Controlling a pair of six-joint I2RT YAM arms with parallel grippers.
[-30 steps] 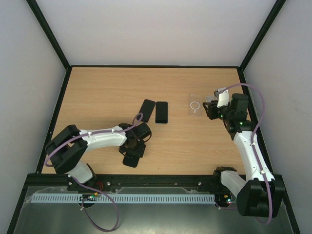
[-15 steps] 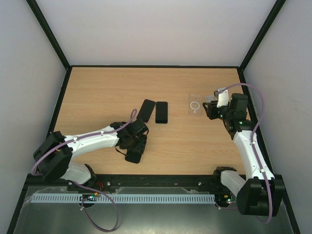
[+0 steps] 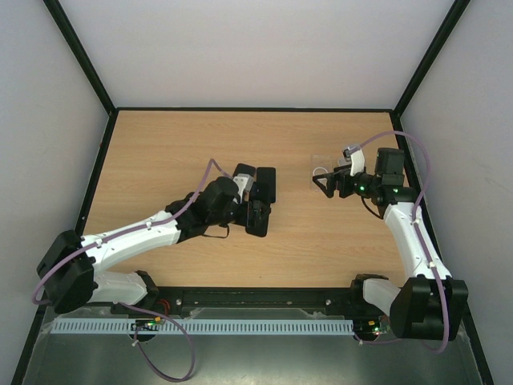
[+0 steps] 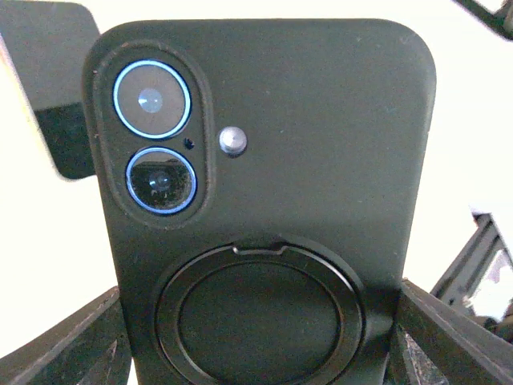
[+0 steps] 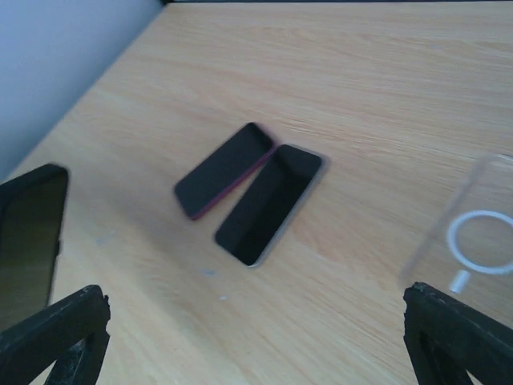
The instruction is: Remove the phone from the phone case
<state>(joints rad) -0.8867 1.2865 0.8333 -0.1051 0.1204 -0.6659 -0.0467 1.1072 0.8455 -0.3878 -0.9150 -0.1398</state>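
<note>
1. The left gripper (image 4: pixel 260 329) is clamped on a phone (image 4: pixel 152 100) that sits in its black case (image 4: pixel 321 136). One finger (image 4: pixel 60 341) presses each long edge near the ring end (the back, with two lenses and a round ring, faces that wrist's camera).
2. From above, two bare phones (image 3: pixel 266 183) lie on the table (image 3: pixel 160 152) just beyond this gripper's fingertips. The held phone is well clear of the wood.
3. The right gripper (image 5: pixel 256 337) has its jaws spread wide with nothing between them.
4. A clear case (image 5: pixel 469 233) with a white ring lies flat just ahead of one of its fingers.
5. Farther ahead of the right gripper, the bare phones lie screen-up and touch at one corner, fanning apart toward it (one shows a reddish edge, the other a pale one).
6. The cased phone shows off to the side of the right gripper, well apart from it, its dark front turned that way.
</note>
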